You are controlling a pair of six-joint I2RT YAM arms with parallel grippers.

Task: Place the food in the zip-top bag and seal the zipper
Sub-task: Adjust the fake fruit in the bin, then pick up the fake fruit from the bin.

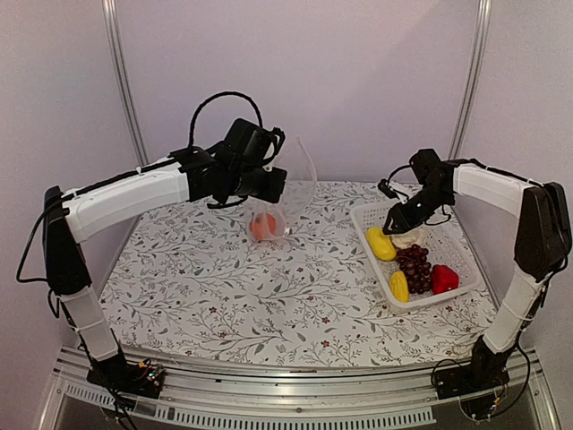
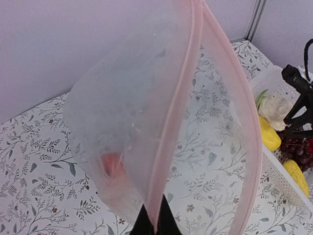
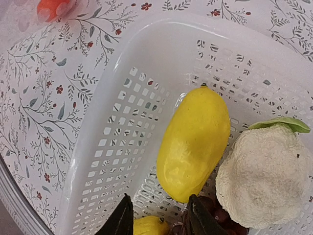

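My left gripper (image 1: 269, 184) is shut on the zipper (image 2: 178, 107) of the zip-top bag (image 1: 285, 208) and holds it up with the mouth open. The orange piece (image 1: 262, 226) lies inside at the bottom and shows in the left wrist view (image 2: 112, 164). My right gripper (image 1: 399, 220) is open and empty, its jaws just above one yellow piece (image 3: 194, 144) in the basket. Beside it are the cauliflower (image 3: 261, 181), grapes (image 1: 415, 267), the second yellow piece (image 1: 399, 286) and the red piece (image 1: 443, 279).
The white lattice basket (image 3: 112, 137) stands on the floral tablecloth at the right, its rim near the right arm. A pale wall and two metal posts (image 1: 121, 81) close the back. A metal rail (image 1: 295, 394) runs along the near edge.
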